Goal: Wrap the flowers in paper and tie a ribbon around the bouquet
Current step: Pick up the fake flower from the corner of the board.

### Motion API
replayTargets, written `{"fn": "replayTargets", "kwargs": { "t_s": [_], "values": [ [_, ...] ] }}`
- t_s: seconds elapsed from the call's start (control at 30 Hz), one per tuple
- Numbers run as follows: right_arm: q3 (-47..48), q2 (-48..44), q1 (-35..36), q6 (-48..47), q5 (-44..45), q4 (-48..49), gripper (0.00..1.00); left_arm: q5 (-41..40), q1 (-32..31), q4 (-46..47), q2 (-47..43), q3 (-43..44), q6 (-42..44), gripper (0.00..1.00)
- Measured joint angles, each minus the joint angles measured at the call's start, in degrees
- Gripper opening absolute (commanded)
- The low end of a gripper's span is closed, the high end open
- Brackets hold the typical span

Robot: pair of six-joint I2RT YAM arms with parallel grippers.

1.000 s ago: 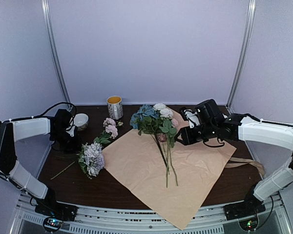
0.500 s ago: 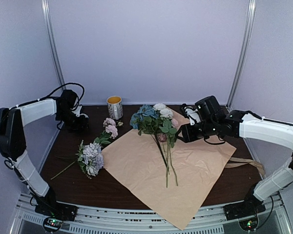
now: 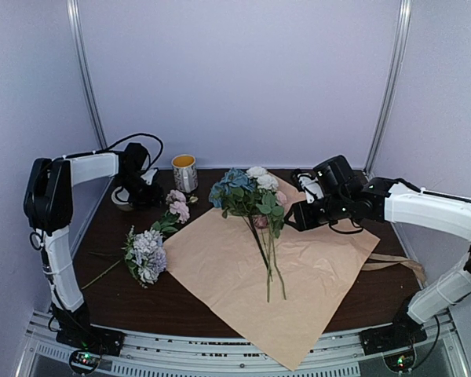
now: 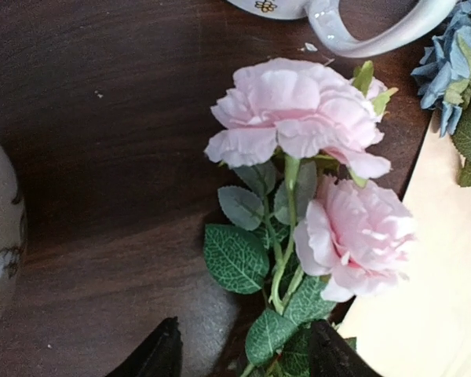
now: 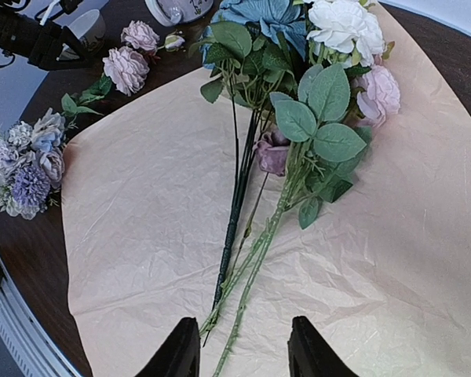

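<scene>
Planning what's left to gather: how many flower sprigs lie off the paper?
2: pink sprig near the mug; lavender bunch left of the paper. None looks hidden.

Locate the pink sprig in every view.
Top external: pink sprig left of centre, beside the paper's far-left edge.
Left wrist: centre-right, filling much of the frame.
Right wrist: top left.
Shared landmark: the mug just beyond it, in all three.

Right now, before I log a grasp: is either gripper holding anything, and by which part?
Nothing is held. The left gripper stands open above the pink flowers, and the right gripper open over the stems on the paper.
</scene>
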Motion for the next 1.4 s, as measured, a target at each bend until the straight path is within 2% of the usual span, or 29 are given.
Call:
{"fn": "replayTargets", "kwargs": {
  "t_s": [0.1,0.33,0.4,0.47,0.57,0.87,1.07,1.4],
  "values": [
    [0.0,0.0,-0.02,-0.02,0.33,-0.09,0.4,0.57,0.0,0.0,2.99,1.14,0.02,0.49],
    [0.0,0.44,-0.02,0.0,0.42,-0.07,0.4,1.38,-1.27,-0.11,7.54,1.55,0.02,0.43],
    [0.0,0.87,-0.02,0.02,0.42,-0.07,0.4,1.4,-2.03,-0.42,8.09,2.32,0.0,0.38],
    [0.0,1.29,-0.02,0.02,0.42,-0.07,0.4,1.55,-2.73,-0.37,8.72,3.13,-0.13,0.28],
    [0.0,1.9,-0.02,0.0,0.39,-0.07,0.4,1.7,-3.28,-0.37,9.16,3.54,-0.44,0.0],
    [0.0,2.4,-0.02,-0.07,0.44,-0.07,0.4,1.03,-3.34,0.61,7.34,3.06,1.25,0.0],
    [0.0,2.34,-0.07,-0.52,1.25,-0.52,0.4,-4.68,-3.34,3.32,-6.6,-4.7,1.77,0.0],
    [0.0,1.11,-0.13,-1.86,3.23,-1.36,0.4,-17.88,-3.34,4.96,-22.49,-7.41,1.92,0.0]
  ]
}}
